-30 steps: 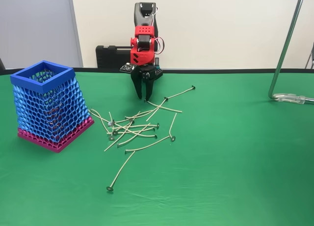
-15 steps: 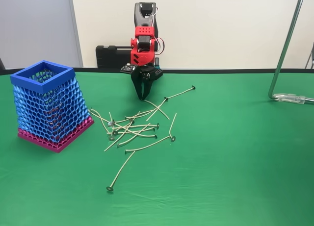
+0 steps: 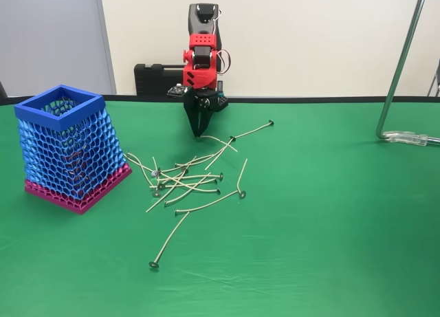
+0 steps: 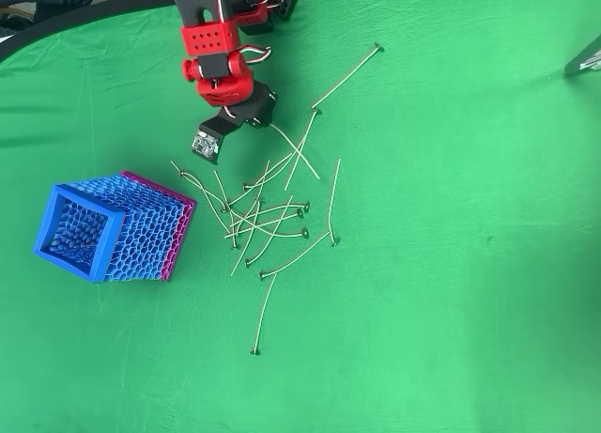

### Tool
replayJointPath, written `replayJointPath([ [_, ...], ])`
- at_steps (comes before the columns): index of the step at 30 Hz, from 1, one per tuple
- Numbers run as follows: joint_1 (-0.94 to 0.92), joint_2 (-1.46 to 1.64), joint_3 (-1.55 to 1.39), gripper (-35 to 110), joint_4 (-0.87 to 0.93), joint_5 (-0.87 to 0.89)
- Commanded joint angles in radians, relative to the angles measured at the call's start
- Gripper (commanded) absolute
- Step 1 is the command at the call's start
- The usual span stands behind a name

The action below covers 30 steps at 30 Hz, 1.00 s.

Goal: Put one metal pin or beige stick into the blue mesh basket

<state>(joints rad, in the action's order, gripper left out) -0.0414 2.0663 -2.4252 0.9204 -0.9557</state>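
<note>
A green table [image 3: 330, 214] bears scattered pins [image 3: 185, 183] and a blue mesh basket [image 3: 65, 148].

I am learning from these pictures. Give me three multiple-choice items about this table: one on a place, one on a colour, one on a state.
1. In the fixed view, where does the tall blue honeycomb-mesh basket stand relative to the thin beige-silver wire pins?
A. left
B. right
C. among them

2. What colour is the basket's base?
A. yellow
B. magenta
C. white

3. How is the red and black hand?
A. wide open above the basket
B. shut on one end of a pin
C. lying flat on the cloth

Key:
1 A, the basket is at the picture's left, apart from the pile.
2 B, a magenta band runs under the mesh.
3 B, the fingers meet at the pin's end.
</note>
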Motion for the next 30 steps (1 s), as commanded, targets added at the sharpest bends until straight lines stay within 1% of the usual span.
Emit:
replayJointPath([
  [1,-0.011,0.072,0.084,0,0.046,0.051],
  [5,-0.035,0.141,0.198,1,0.127,0.121],
  [9,-0.104,0.163,0.385,1,0.195,0.198],
  [14,-0.215,0.147,0.600,1,0.193,0.229],
  [22,-0.342,0.006,0.913,1,0.077,0.265],
  [30,-0.489,-0.170,1.112,1,-0.166,0.316],
])
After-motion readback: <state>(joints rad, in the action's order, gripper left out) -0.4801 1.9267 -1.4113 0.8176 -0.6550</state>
